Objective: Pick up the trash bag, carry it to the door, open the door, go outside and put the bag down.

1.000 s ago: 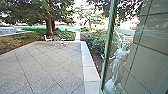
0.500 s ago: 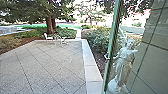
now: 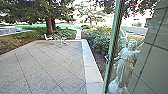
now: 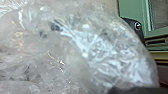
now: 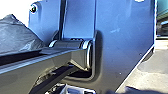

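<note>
Head view: paved yard ahead; a green frame stands close on the right, and driving too near could clip it. Left wrist view: the clear, crumpled trash bag bulges loosely, so it might snag. Whether either gripper is clamped on it, I cannot tell. Right wrist view: grey plastic beside the robot's plate might get pinched.

The plate is bluish, its fitting round, the jointed bar grey.
</note>
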